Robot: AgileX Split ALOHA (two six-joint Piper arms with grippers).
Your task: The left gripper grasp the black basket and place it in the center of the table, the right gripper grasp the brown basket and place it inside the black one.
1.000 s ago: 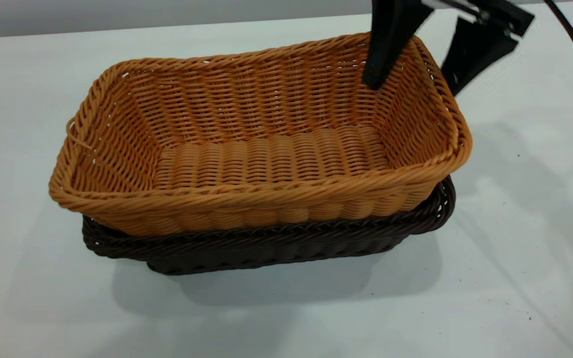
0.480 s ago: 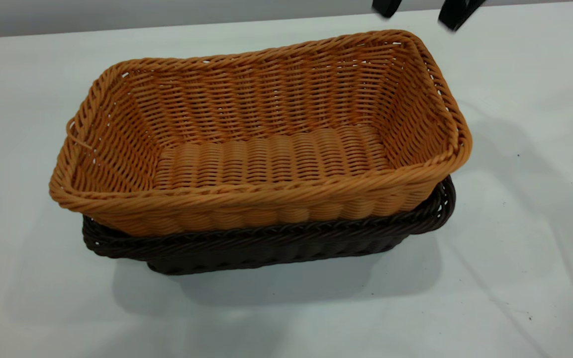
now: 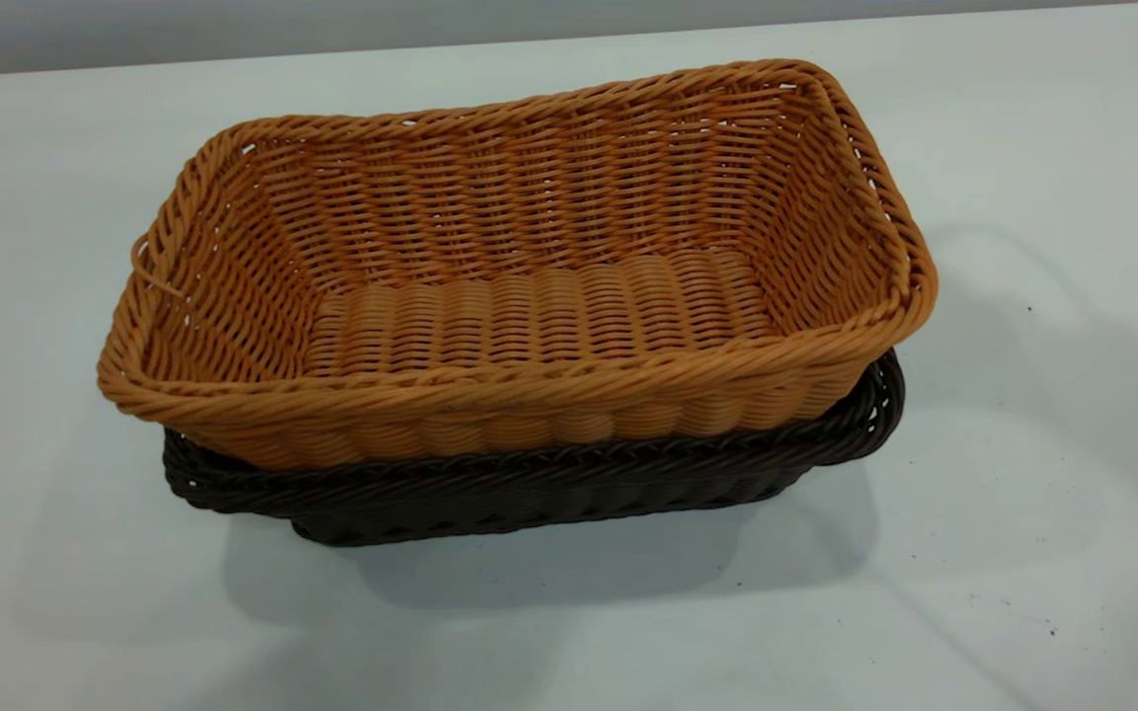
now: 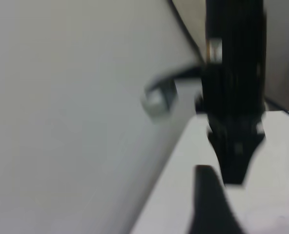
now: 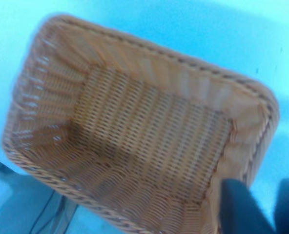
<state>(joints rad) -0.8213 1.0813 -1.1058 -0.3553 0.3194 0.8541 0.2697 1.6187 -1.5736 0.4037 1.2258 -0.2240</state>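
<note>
Brown basket (image 3: 529, 316) nested in black basket (image 3: 549, 489), below right tool (image 5: 254, 207)

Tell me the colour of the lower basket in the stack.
Very dark brown-black, the black basket; clearest in the exterior view.

The orange-tan woven basket (image 3: 520, 286) sits inside the dark woven basket (image 3: 549, 489) mid-table. Both block the middle. The white flat table (image 3: 1023, 553) lies bare on all 4 sides

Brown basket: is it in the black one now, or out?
In. The brown basket sits nested in the black basket, whose dark rim shows around its base; it is upright and empty.
</note>
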